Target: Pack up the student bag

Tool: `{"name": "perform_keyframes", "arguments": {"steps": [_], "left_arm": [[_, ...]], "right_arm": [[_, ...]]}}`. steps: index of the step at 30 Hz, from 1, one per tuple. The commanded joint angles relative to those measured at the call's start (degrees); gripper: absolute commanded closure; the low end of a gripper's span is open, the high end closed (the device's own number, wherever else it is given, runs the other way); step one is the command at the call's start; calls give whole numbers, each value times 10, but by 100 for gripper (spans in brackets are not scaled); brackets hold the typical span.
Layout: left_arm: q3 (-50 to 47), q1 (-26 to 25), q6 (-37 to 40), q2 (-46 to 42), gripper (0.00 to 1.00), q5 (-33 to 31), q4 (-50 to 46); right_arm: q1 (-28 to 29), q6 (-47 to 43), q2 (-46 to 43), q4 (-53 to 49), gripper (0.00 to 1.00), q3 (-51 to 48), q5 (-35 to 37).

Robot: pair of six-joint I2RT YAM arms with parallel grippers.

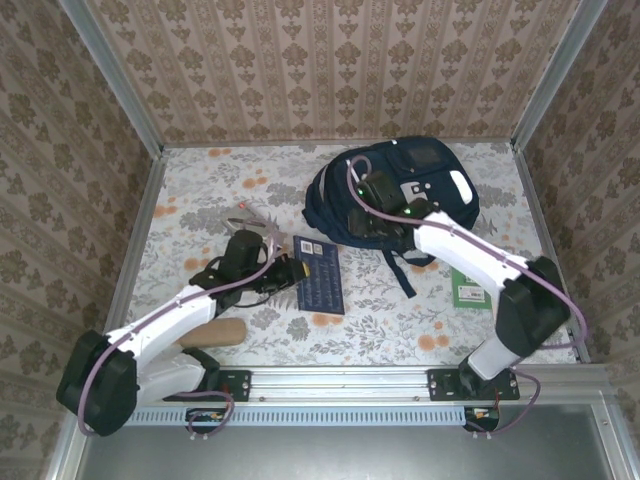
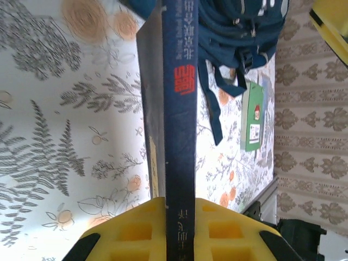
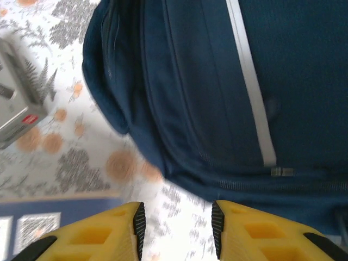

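While our left jaws clamp the blue book (image 1: 320,275), our right jaws hang apart, empty, over the student bag (image 3: 185,81). We see it lying back-right on the worktop (image 1: 200,190).

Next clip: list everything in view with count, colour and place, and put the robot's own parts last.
student bag: one, navy with a thin white stripe, far side of the table, right of centre
blue book: one, dark blue, table centre, near the bag
green book: one, green, flat near the right edge
small metal item: one, grey and pinkish, left of the bag; too small to identify
tan object: one, tan, near edge under the left arm
table: one, white floral cover
left hand: one, yellow fingers, shut on the blue book's edge
right hand: one, yellow fingers, open, over the bag's edge
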Motion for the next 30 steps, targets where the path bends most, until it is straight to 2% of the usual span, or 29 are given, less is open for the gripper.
{"name": "perform_keyframes", "arguments": {"steps": [1, 8, 16, 18, 23, 24, 30], "left_arm": [[18, 16, 24, -25, 100, 1, -30], [26, 40, 36, -32, 100, 12, -47], [37, 72, 45, -25, 100, 29, -46], [43, 77, 46, -19, 100, 33, -43], [62, 98, 59, -2, 100, 44, -39], [66, 100, 60, 2, 100, 44, -36], [86, 119, 56, 42, 100, 40, 2]], "right_arm": [[-9, -80, 76, -34, 60, 81, 26], [-20, -122, 213, -62, 55, 215, 53], [-32, -132, 313, -94, 57, 298, 62], [-34, -133, 322, -95, 61, 302, 63], [-45, -130, 314, -113, 97, 315, 60], [-46, -130, 308, -115, 100, 317, 58], [-46, -128, 226, -126, 100, 326, 39]]}}
